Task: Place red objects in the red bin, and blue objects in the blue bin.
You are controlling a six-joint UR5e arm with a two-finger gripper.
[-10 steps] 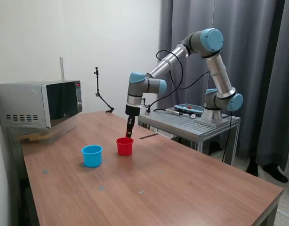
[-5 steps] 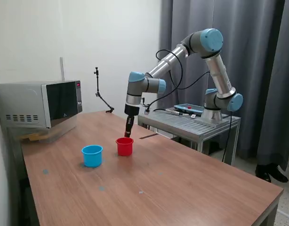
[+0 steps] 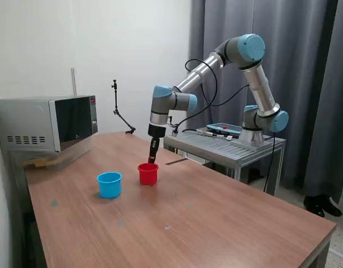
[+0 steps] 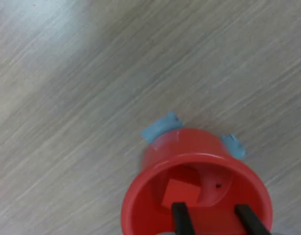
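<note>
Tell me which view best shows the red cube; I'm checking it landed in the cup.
The wrist view: it looks straight into the red cup at the red cube inside. The exterior view shows only the cup's outside.

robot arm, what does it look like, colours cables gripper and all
The arm has silver-grey tube links with light blue caps on its round joints, and stands on a grey metal stand. A black cable loops loosely along the forearm to the wrist. The gripper is narrow and black; the wrist view shows two thin black fingers.
</note>
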